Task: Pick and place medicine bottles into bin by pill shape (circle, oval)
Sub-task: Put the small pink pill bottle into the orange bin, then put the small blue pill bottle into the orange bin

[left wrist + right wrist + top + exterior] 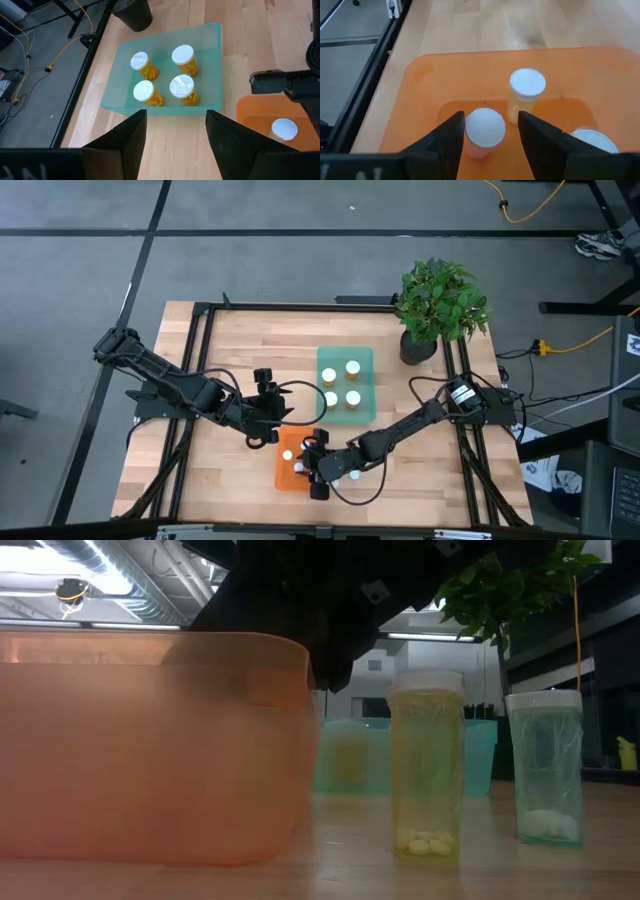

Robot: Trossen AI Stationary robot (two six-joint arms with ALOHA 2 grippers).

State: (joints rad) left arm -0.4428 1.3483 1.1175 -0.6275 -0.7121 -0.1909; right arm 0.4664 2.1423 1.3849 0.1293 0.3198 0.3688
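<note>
Four round-capped bottles (165,82) in translucent green tray (210,45)

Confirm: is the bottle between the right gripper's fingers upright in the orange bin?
Upright: the bottle shows its white cap from above, inside the orange bin, between the right gripper fingers.

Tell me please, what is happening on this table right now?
Two robot arms are sorting medicine bottles into trays. The right gripper is over the orange tray, its fingers open around a white-capped bottle standing inside. The left gripper hangs open near the green tray, which holds four bottles. Two more bottles wait on the table.
</note>
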